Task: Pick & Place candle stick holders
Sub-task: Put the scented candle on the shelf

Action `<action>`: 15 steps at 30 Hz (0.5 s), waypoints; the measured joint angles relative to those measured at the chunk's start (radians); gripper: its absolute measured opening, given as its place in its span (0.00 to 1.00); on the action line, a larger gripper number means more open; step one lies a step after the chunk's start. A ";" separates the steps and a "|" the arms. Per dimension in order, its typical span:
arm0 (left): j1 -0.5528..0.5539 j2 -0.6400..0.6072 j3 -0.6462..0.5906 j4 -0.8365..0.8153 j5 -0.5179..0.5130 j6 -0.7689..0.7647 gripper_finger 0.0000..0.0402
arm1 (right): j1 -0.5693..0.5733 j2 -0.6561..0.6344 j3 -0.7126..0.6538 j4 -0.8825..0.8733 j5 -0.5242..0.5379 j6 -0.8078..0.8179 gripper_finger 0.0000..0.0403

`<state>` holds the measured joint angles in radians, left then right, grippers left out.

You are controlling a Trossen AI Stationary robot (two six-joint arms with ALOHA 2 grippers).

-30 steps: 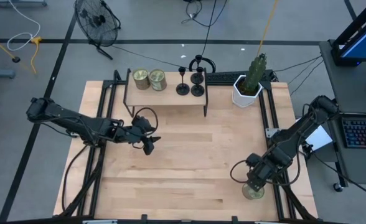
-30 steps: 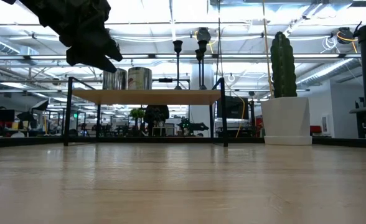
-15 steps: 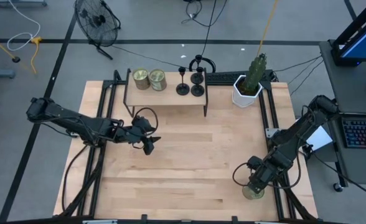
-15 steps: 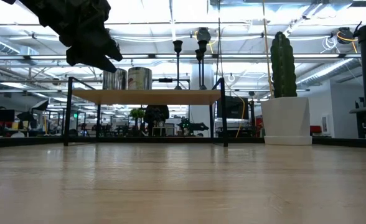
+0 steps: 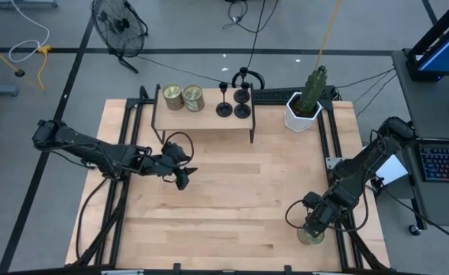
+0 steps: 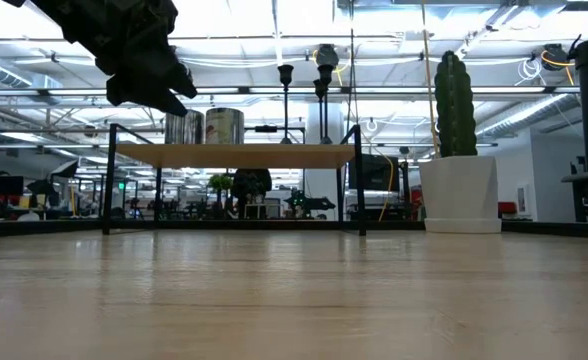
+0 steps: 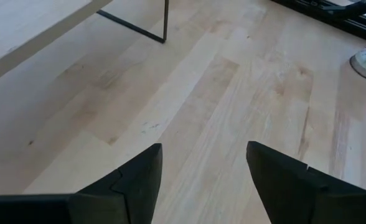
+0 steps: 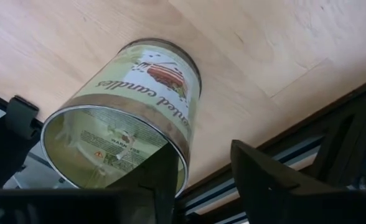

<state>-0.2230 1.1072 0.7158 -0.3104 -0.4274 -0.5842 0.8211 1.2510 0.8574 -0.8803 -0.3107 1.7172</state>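
Jaws apart: left gripper [image 7: 198,180]; right gripper [image 8: 198,171] astride candle tin [image 8: 124,115]

Grey concrete floor [image 5: 49,92] all round the wooden table [image 5: 232,198]. Floor fan [image 5: 117,27] at 11 o'clock of the table, loose cables [image 5: 26,50] further out at 10. Desk with keyboard [image 5: 444,162] at 3 o'clock. Potted cactus [image 5: 307,99] in white pot at 1 o'clock corner, near a small shelf [image 5: 205,118] at 12. Low view: open workshop hall behind, ceiling strip lights [image 6: 244,20] on, pipes and beams overhead, white wall [image 6: 534,180] at right.
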 joint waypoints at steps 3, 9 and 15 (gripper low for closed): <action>0.000 0.000 0.000 0.000 0.000 0.000 0.60 | 0.000 0.000 0.000 0.001 0.000 0.006 0.30; 0.000 0.000 0.000 0.000 0.000 0.001 0.60 | 0.000 0.000 0.000 0.004 0.036 0.025 0.21; 0.000 0.000 0.000 0.000 0.000 0.004 0.60 | 0.000 0.000 0.000 0.015 0.049 0.028 0.06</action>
<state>-0.2230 1.1072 0.7158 -0.3103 -0.4275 -0.5804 0.8211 1.2510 0.8574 -0.8652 -0.2616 1.7449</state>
